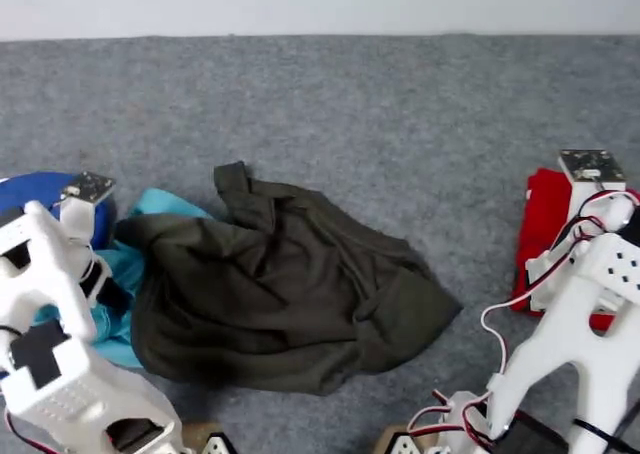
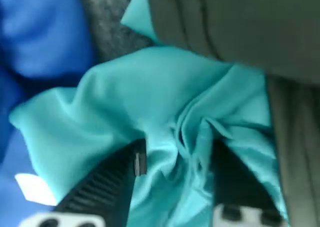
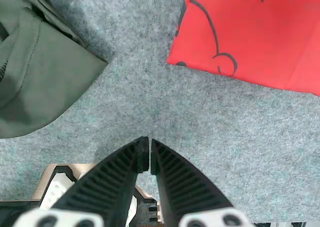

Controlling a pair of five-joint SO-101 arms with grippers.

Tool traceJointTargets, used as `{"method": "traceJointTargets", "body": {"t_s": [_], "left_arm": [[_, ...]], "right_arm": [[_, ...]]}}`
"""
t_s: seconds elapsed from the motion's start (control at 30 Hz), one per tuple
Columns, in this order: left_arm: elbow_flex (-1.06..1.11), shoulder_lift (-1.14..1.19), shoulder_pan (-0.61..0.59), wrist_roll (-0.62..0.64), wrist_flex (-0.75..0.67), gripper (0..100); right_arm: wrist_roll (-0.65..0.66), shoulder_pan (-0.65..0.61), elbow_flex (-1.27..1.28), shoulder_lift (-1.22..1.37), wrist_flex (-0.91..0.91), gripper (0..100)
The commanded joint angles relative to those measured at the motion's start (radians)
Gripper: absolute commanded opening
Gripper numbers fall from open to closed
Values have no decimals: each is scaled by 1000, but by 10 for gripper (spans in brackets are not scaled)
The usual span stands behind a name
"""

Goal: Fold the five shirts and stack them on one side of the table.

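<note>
A crumpled dark olive shirt (image 1: pixel 290 284) lies mid-table, overlapping a teal shirt (image 1: pixel 125 269) at its left edge. A blue shirt (image 1: pixel 35 189) sits at the far left, and a folded red shirt (image 1: pixel 545 224) lies at the right. My left gripper (image 2: pixel 180 154) is closing on a bunched fold of the teal shirt (image 2: pixel 150 97), with the blue shirt (image 2: pixel 40 32) and the olive shirt (image 2: pixel 240 22) on either side. My right gripper (image 3: pixel 150 154) is shut with nothing in it, over bare table between the olive shirt's edge (image 3: pixel 40 72) and the red shirt (image 3: pixel 250 32).
Grey felt (image 1: pixel 400 124) covers the table up to a white wall at the back. The left arm (image 1: pixel 50 264) stands over the teal and blue shirts. The right arm (image 1: pixel 590 274) partly covers the red shirt.
</note>
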Motion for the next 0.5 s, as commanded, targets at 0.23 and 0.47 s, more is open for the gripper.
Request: {"method": "traceJointTargets", "body": {"t_s": [0.23, 0.47], "left_arm": [[-262, -229, -41, -3, 160, 13], [-446, -443, -124, 192, 109, 13]], "right_arm": [[-8, -4, -3, -39, 42, 11], [-8, -7, -3, -39, 41, 11]]}}
